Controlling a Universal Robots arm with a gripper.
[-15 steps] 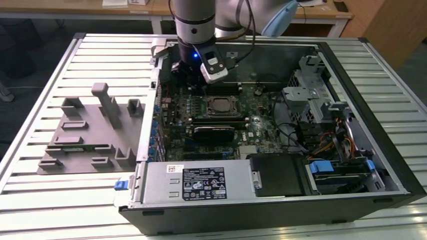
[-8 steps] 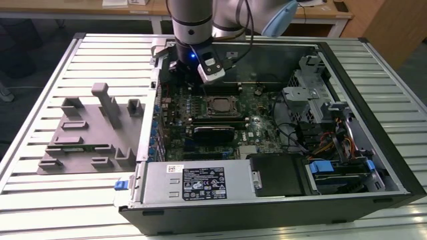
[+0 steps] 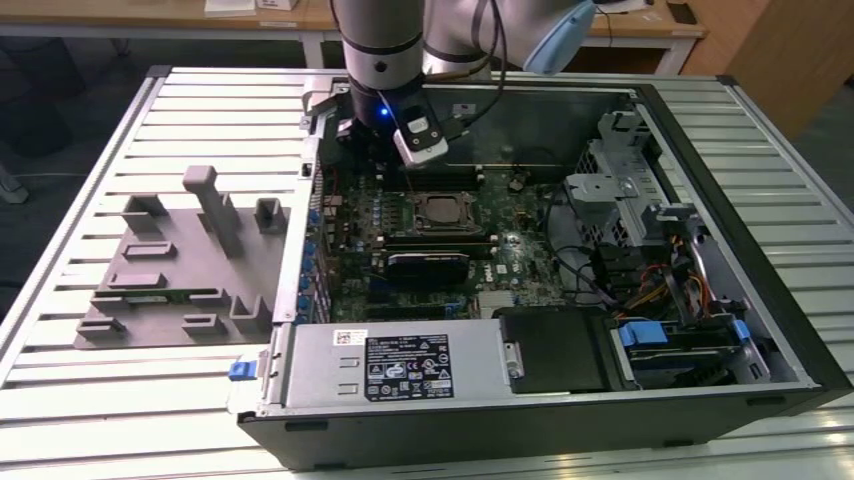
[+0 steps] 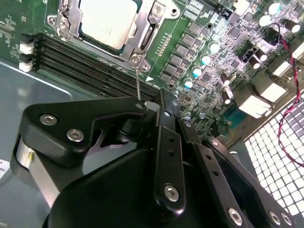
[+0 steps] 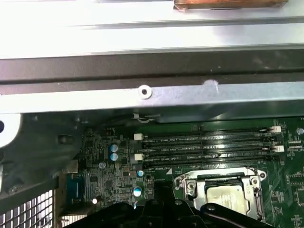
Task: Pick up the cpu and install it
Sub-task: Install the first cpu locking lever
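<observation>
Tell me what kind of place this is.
Probably a robotics lab test bench: a robot arm over an open computer case on a slatted metal table, with wooden desks behind.

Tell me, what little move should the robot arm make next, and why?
Probably a small lift straight up. The cpu already lies flat inside the socket frame, and the gripper hangs beside it, above the memory slots, so rising clear of the board looks safest.

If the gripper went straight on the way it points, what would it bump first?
The gripper would likely hit the memory slots beside the cpu, not the cpu itself, though depth is unclear.
</observation>
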